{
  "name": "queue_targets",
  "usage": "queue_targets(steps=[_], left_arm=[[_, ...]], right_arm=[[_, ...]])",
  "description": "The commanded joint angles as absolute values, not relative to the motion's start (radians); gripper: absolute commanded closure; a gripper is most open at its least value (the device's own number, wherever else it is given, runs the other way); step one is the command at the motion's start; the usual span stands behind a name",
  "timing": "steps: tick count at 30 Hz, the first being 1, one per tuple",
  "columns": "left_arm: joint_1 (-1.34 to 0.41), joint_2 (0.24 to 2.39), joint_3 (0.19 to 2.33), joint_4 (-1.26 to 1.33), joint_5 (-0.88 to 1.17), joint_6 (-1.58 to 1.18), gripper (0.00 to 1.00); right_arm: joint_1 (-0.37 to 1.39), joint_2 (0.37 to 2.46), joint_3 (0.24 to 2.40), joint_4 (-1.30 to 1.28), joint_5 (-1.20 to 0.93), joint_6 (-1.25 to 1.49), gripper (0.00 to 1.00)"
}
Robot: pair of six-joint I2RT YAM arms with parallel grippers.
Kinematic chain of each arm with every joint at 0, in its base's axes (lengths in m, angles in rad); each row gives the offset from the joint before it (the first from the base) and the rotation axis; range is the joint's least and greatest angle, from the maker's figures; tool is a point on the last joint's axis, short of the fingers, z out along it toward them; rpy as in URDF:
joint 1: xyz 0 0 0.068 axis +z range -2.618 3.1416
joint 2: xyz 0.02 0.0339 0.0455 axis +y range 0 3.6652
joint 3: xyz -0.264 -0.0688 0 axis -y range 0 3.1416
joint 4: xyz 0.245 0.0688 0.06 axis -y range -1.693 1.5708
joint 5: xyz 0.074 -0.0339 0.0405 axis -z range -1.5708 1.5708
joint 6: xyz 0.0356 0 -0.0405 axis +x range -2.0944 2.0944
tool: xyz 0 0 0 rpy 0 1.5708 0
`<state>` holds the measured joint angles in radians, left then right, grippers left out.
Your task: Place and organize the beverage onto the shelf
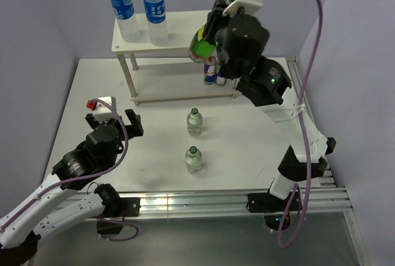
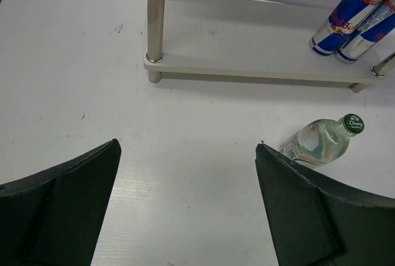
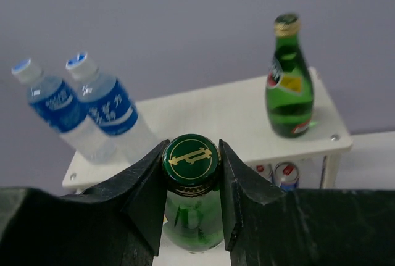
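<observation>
The shelf [image 1: 176, 37] stands at the back of the table. My right gripper [image 1: 214, 24] is shut on the neck of a green glass bottle [image 1: 200, 45], just under its gold-marked cap [image 3: 191, 158], and holds it on its side over the right half of the top tier [image 3: 228, 115]. A second green bottle [image 3: 289, 81] stands at the top tier's right end. Two blue-labelled water bottles [image 1: 139, 13] stand at its left end. Two Red Bull cans [image 1: 211, 70] stand on the lower tier. My left gripper [image 1: 114, 118] is open and empty over the table, left of two clear bottles [image 1: 194, 121] [image 1: 194, 158].
In the left wrist view, one clear green-capped bottle [image 2: 321, 141] stands just past my right finger [image 2: 308, 210]. A shelf leg [image 2: 155, 19] and the lower board [image 2: 247, 37] lie ahead, with the cans [image 2: 345, 19] at its right end. Purple walls enclose the table.
</observation>
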<state>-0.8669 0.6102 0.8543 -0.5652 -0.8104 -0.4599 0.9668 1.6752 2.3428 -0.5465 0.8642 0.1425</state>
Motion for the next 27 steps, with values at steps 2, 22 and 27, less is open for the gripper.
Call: queue_targets(steps=[2, 22, 27], left_arm=[[-0.798, 0.606, 0.847, -0.489, -0.698, -0.445, 0.03], [-0.744, 0.612, 0.833, -0.488, -0.670, -0.446, 0.04], [-0.729, 0.609, 0.830, -0.485, -0.658, -0.446, 0.04]], right_arm=[[0.928, 1.707, 2.465, -0.465, 0.850, 0.043, 1.00], [0.729, 1.833, 2.579, -0.218, 0.696, -0.037, 1.00], [0.700, 1.856, 2.577, -0.192, 0.667, -0.032, 1.00]])
